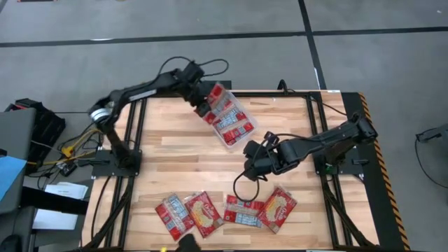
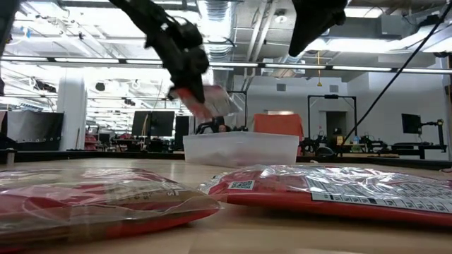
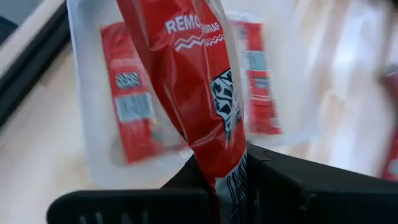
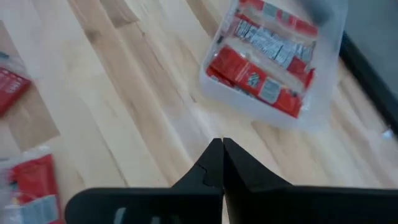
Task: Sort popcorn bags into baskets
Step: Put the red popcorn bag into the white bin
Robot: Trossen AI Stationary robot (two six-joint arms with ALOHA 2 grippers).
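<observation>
My left gripper (image 1: 201, 106) is shut on a red popcorn bag (image 1: 218, 94) and hovers over the far-left corner of the clear tub (image 1: 231, 144). In the low view the bag (image 2: 206, 103) hangs tilted above the tub (image 2: 240, 149). The tub holds a few red bags (image 1: 235, 124) lying flat. Several more bags (image 1: 204, 213) lie flat along the table's near edge. My right gripper (image 1: 250, 168) is shut and empty, in the air over the table's middle, between the tub and the near bags. My left gripper (image 3: 219, 171) pinches the red bag by one narrow end (image 3: 222, 155) between its two fingers. The bag (image 3: 193, 81) is lifted clear and stretches away from the fingers, tilted, over the tub (image 3: 87, 143) and the bags lying in it (image 3: 134, 112).
Bare wood lies between the tub (image 4: 329, 93) and the row of bags at the near edge. Two of those bags (image 2: 92, 201) (image 2: 339, 187) fill the foreground of the low view. Black frame rails edge the table. A cable (image 1: 241, 183) loops below the right wrist.
</observation>
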